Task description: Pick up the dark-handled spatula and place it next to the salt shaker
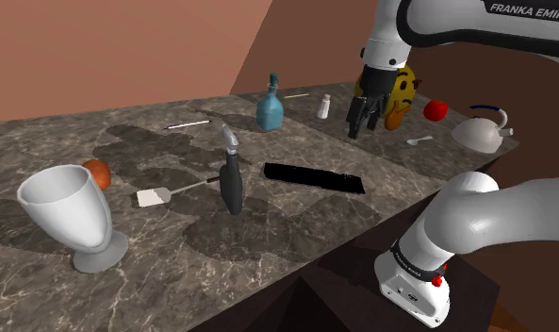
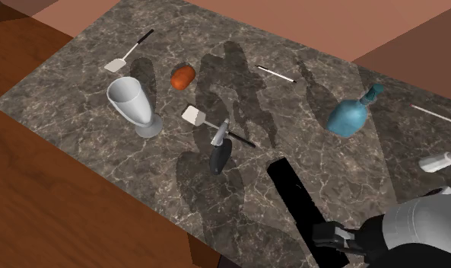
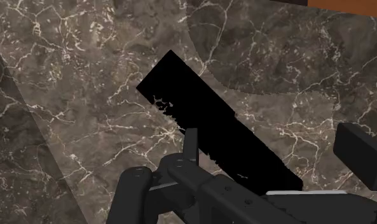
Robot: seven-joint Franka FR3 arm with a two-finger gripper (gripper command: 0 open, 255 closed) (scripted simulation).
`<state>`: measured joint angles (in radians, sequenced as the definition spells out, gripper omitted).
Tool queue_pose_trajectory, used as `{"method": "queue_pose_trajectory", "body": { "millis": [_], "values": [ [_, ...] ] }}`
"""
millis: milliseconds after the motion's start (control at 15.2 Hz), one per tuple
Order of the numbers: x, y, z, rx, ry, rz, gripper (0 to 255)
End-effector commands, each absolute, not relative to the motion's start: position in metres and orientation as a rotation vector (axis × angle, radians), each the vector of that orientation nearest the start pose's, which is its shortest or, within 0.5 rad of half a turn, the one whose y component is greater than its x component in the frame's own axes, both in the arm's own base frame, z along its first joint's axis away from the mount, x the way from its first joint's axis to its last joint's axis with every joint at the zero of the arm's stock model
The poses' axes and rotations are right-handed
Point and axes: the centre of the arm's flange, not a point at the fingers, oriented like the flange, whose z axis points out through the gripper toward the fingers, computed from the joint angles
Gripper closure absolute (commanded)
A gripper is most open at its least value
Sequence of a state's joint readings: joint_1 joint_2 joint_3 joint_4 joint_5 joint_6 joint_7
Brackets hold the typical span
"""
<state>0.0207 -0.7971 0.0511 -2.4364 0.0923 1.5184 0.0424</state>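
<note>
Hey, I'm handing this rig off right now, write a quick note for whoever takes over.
Gripper: open, empty, hanging above the black strip on the counter.
Dark-handled spatula: flat on the counter between the white cup and a dark tool, untouched.
Salt shaker: beside the blue bottle, apart from it.
Done: nothing. Left: grasp the spatula, lay it beside the shaker.

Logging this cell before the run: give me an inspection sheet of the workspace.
Surface: marble counter, one black strip.
Job's things: spatula flat by cup; second spatula near counter edge; shaker standing.
Clutter: cup, blue bottle, dark bottle, kettle, orange fruit, red fruit.
Grippers: gripper above counter, jaws open, empty.
Cables: nothing seen.
Surroundings: brown wall, wood floor.
</note>
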Motion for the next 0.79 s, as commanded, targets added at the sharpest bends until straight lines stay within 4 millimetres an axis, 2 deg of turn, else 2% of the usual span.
{"method": "queue_pose_trajectory", "body": {
  "millis": [0,330,726],
  "values": [
    [0.293,0.035,0.552,-3.086,-0.017,0.192,0],
    [0.351,0.057,0.528,-3.084,-0.289,0.182,0],
    [0.414,0.097,0.500,-3.052,-0.615,0.168,0]
  ]
}}
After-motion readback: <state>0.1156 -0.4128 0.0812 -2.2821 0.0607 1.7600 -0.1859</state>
